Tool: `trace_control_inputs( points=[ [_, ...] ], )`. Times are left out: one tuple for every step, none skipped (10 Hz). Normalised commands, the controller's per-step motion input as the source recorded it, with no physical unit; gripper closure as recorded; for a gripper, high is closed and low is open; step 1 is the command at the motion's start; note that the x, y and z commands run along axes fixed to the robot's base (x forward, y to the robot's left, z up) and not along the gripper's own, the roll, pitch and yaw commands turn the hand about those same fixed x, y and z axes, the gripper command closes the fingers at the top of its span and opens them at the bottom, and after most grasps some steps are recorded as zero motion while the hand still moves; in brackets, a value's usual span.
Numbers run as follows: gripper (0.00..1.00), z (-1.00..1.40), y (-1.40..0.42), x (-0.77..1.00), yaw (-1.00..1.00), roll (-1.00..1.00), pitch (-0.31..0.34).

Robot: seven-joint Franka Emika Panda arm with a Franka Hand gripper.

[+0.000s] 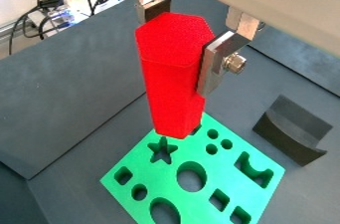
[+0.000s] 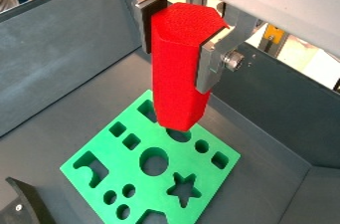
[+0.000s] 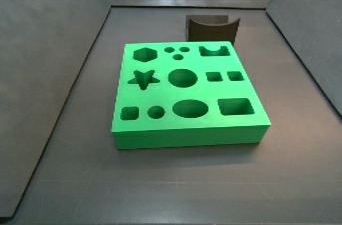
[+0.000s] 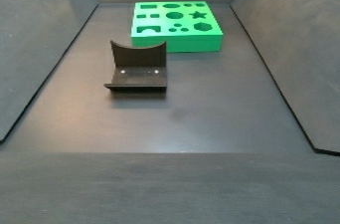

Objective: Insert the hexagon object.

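Pincer [image 1: 186, 41] gripping hexagon object [image 1: 173, 74] (wrist views only)

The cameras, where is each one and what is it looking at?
Wrist view: on the arm, looking down past the gripper and its red peg at the green board.
Wrist view: the same, from the opposite side; fingers show.
Side view: above the board; no robot in view.
Side view: farther back, dark curved piece nearest; no robot.
Both side views share board and curved piece.
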Motion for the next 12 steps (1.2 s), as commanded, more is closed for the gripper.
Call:
trace_control_inputs(
  points=[
    [1.00, -1.00, 0.47, 0.03, 0.02, 0.03, 0.020],
    [1.00, -1.00, 0.47, 0.00, 0.04, 0.02, 0.000],
    [1.00, -1.00, 0.48, 0.00, 0.00, 0.00, 0.000],
    [1.00, -0.99, 0.54, -0.25, 0.00, -0.05, -0.069],
    [1.00, -0.90, 0.52, -0.37, 0.00, -0.05, -0.154],
    [1.00, -0.87, 0.43, -0.35, 0.00, -0.03, -0.196],
    [1.00, -0.76, 0.39, -0.35, 0.00, -0.07, -0.243],
    [1.00, -0.66, 0.35, -0.36, 0.01, -0.12, -0.280],
    [1.00, -0.56, 0.30, -0.35, 0.03, -0.15, -0.311],
    [1.00, -0.55, 0.21, -0.29, 0.00, -0.17, -0.283],
    [1.00, -0.34, 0.12, -0.07, 0.00, -0.15, -0.083],
    [1.00, -0.28, 0.07, 0.00, 0.00, -0.11, -0.024]
  ],
)
